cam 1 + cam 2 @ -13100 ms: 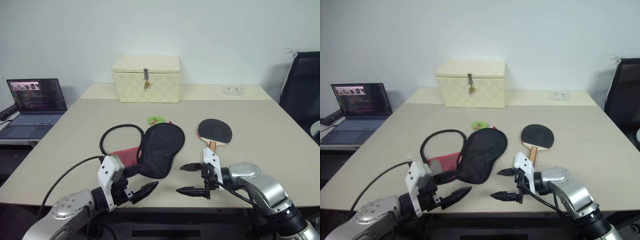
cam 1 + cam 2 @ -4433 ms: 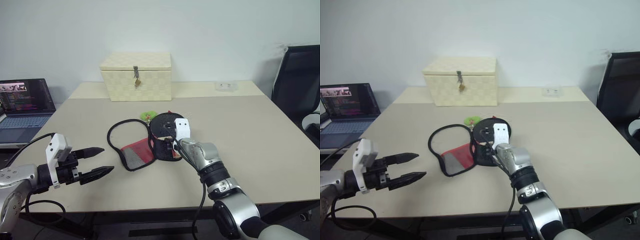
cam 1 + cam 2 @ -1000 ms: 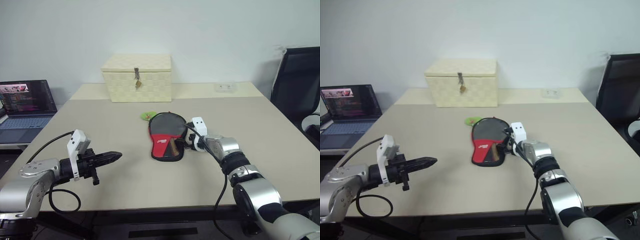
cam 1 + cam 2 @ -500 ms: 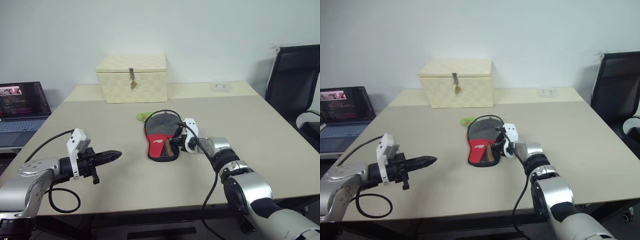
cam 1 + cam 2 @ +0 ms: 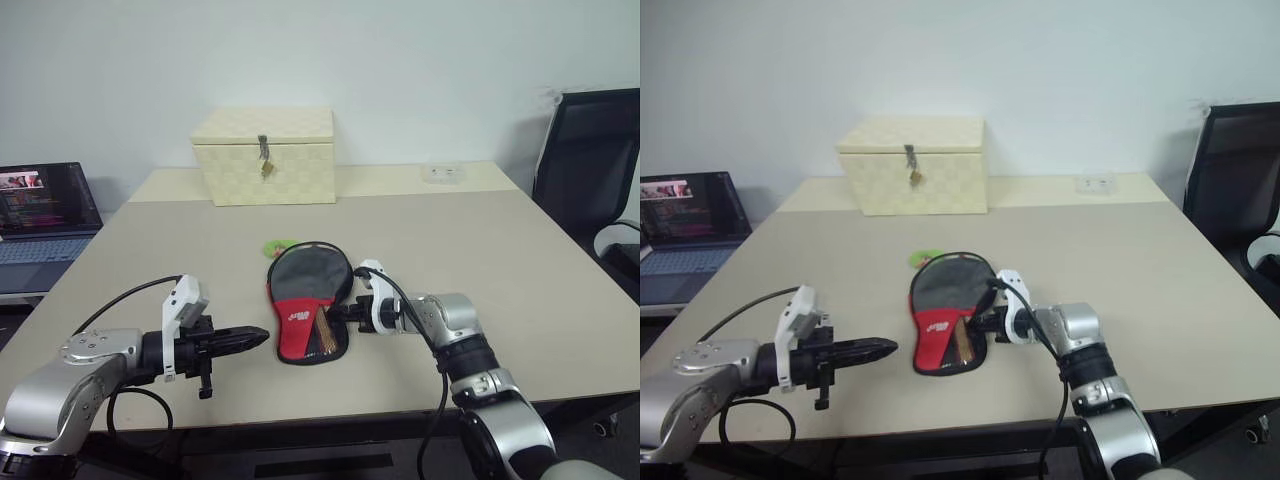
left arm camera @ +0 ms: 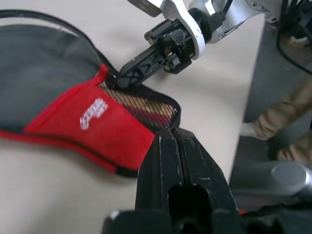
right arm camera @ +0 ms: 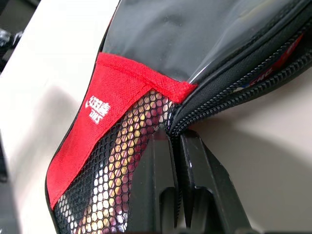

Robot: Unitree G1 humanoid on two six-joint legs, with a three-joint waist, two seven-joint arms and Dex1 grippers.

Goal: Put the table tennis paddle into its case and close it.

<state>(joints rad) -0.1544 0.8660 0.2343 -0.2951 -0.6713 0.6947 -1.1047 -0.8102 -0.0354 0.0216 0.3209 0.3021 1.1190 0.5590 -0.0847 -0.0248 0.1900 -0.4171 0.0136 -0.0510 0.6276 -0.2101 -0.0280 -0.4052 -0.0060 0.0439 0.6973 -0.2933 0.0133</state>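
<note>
The case (image 5: 303, 290) lies flat near the table's front, black fabric at the far end and a red panel with a white logo nearer me. The table tennis paddle is inside it; its light wooden handle (image 5: 324, 330) shows through the mesh pocket (image 7: 127, 161), and the blade is hidden. My right gripper (image 5: 336, 313) is at the case's right side, shut on the zip edge (image 7: 171, 127), where the zip stands partly open. My left gripper (image 5: 262, 336) is shut and empty. It points at the case's near left edge, a short way off it. A small green charm (image 5: 275, 245) lies by the far end.
A cream woven latched box (image 5: 265, 155) stands at the back of the table (image 5: 520, 270). There is a small white item (image 5: 442, 172) at the back right. An open laptop (image 5: 45, 210) sits on a side desk to the left, and a black chair (image 5: 590, 150) stands at the right.
My right gripper has shut on the case's zip edge and dragged the case nearer and to the left. My left gripper has shifted right, closer to the case.
</note>
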